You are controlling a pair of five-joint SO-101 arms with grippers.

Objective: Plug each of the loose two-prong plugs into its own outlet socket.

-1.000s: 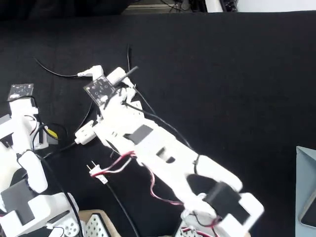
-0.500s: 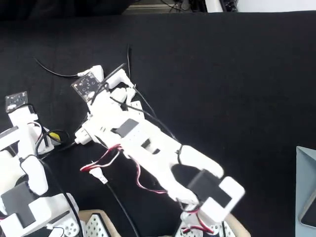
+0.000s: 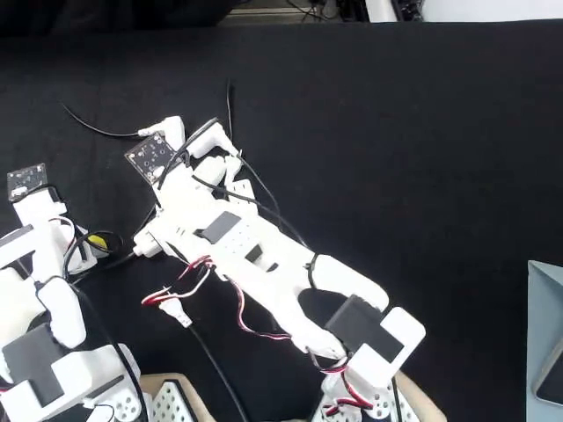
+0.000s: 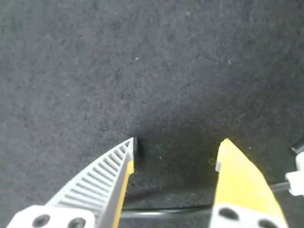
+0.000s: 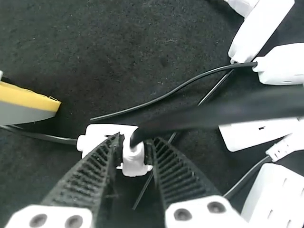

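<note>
Nothing legible anywhere. The white plug (image 5: 134, 164) clamped in the right tool (image 5: 133, 142) is plain plastic, no print I can read. Dark board (image 3: 151, 156) on right wrist, second dark board (image 3: 26, 179) far left: markings too small to tell.

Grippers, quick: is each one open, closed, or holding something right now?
Left gripper: open, holding nothing.
Right gripper: closed on a white plug.

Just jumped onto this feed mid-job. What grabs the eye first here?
The right arm sprawls diagonally across the black table, with the right pincer clamped on a white plug right beside a white cabled block. The left pincer hangs open above bare cloth.
</note>
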